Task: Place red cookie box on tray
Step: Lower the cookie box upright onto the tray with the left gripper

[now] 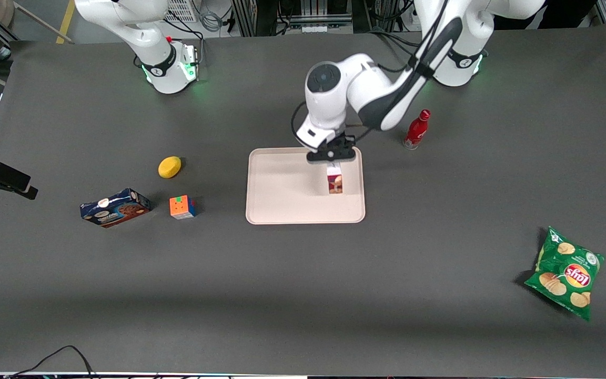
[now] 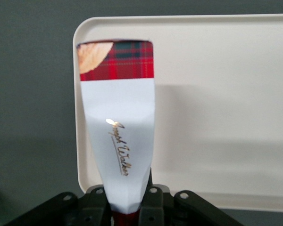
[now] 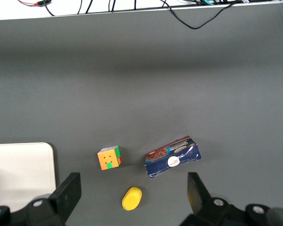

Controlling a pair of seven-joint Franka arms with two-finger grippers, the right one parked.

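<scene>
The front view looks down on the whole table. The left wrist view sits close over the tray; the right one shows only part of it.

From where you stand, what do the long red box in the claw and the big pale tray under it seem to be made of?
The red cookie box, pinched in the gripper, looks like thin printed cardboard: its white face creases inward and shows a glossy glint. The tray looks like moulded matte plastic, judging by its smooth, even surface and rounded rim, though that is a guess.

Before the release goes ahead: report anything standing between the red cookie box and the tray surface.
Nothing visible does. The gripper is shut on the red cookie box, holding it by one end over the tray. The tray surface around the box is bare in the wrist view.
</scene>
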